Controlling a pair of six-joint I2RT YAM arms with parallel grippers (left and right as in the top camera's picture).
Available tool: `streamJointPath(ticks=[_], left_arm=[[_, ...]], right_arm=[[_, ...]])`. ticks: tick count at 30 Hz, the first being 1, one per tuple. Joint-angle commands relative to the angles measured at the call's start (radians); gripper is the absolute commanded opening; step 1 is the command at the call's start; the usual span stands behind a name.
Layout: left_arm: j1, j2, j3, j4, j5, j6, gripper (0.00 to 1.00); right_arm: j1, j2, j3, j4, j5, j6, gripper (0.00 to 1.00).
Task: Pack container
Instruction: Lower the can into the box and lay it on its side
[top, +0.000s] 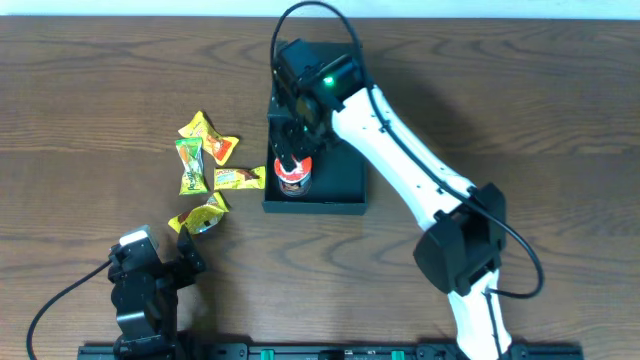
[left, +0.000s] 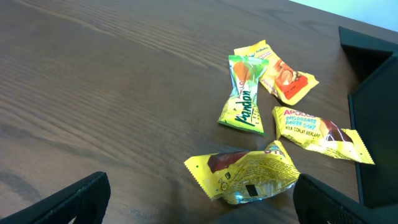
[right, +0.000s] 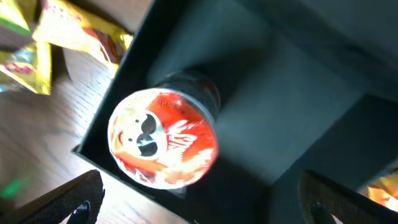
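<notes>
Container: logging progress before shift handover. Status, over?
Left pincer open, empty. Right pincer open over red-topped can inside container. Snack packets outside, beside it. No obstruction seen.

1. Overhead, the right arm (top: 400, 150) covers the container's (top: 340, 190) far part, hiding its far wall.
2. The right gripper (top: 290, 162) overlaps the red-topped can (top: 295, 183), hiding part of its top.
3. In the right wrist view the can's top print is blurred. The snack packets (right: 68, 28) are blurred too, and cut by the top-left edges.
4. In the left wrist view the container runs off the right edge. The left gripper (left: 202, 210) shows only fingertips (left: 74, 202) at the bottom edge.
</notes>
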Motion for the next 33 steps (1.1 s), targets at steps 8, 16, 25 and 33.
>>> streamJointPath(ticks=[8,16,25,33], left_arm=[[0.001,-0.006,-0.014,0.002,-0.001,0.008,0.95],[0.001,-0.006,-0.015,0.002,-0.001,0.007,0.95],[0.001,-0.006,-0.015,0.002,-0.001,0.007,0.95],[0.001,-0.006,-0.015,0.002,-0.001,0.007,0.95]], right_arm=[[0.053,0.054,-0.012,-0.008,-0.006,-0.060,0.99],[0.078,0.068,-0.012,-0.007,0.027,-0.102,0.99],[0.076,0.119,-0.013,-0.003,0.084,-0.069,0.99],[0.053,0.119,-0.013,0.019,0.092,-0.056,0.80]])
